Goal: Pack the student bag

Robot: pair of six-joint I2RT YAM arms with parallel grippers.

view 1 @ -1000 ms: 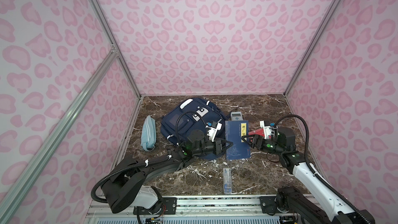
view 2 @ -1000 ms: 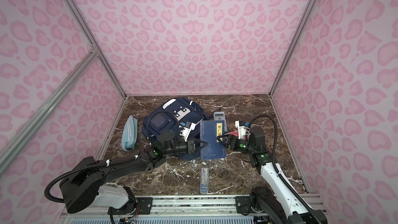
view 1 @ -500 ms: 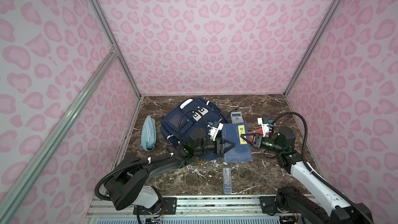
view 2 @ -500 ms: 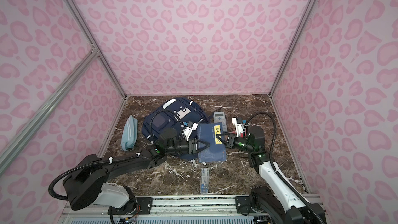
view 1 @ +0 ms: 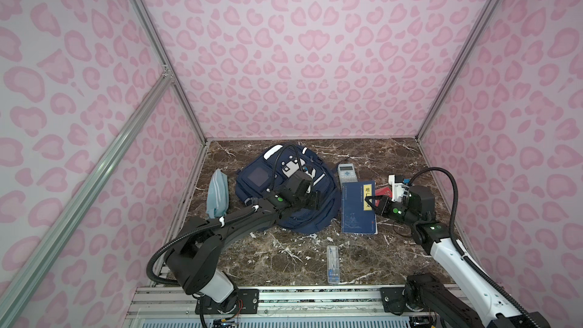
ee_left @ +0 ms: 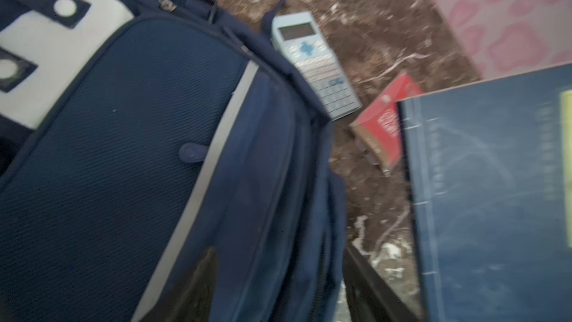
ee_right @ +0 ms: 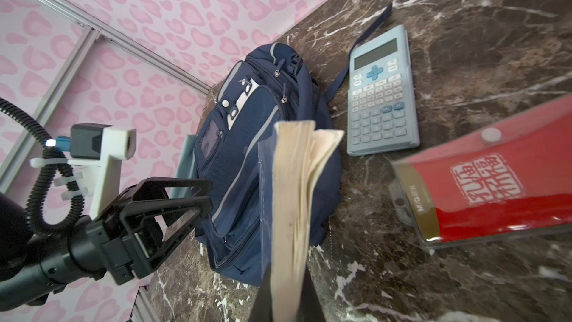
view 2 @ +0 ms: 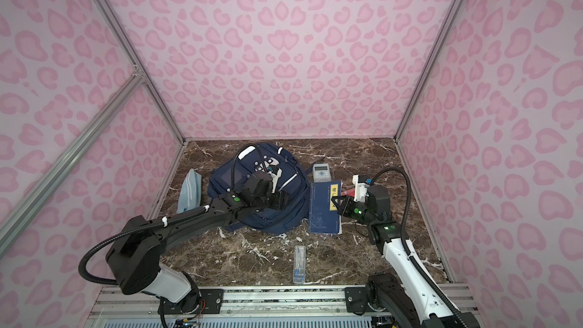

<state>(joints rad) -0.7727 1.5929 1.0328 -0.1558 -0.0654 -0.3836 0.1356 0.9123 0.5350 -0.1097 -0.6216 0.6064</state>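
Jaws of right gripper (view 1: 373,202) are closed on blue book (view 1: 356,216) edge, centre right; left gripper (view 1: 315,200) stands part open, empty, above student bag (view 1: 255,181) at centre.

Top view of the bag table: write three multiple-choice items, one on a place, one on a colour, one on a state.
1. Where is the calculator?
A. on the table beside the student bag
B. on top of the bag
C. leaning on the wall

2. What colour is the pencil pouch?
A. red
B. light blue
C. yellow

3. The right gripper is:
A. open above the table
B. shut on nothing
C. shut on the blue book

Key: 1 A, it lies flat by the bag's side. 2 B, pale blue fabric in both top views. 3 C, the right wrist view shows the book's page edge between the jaws.
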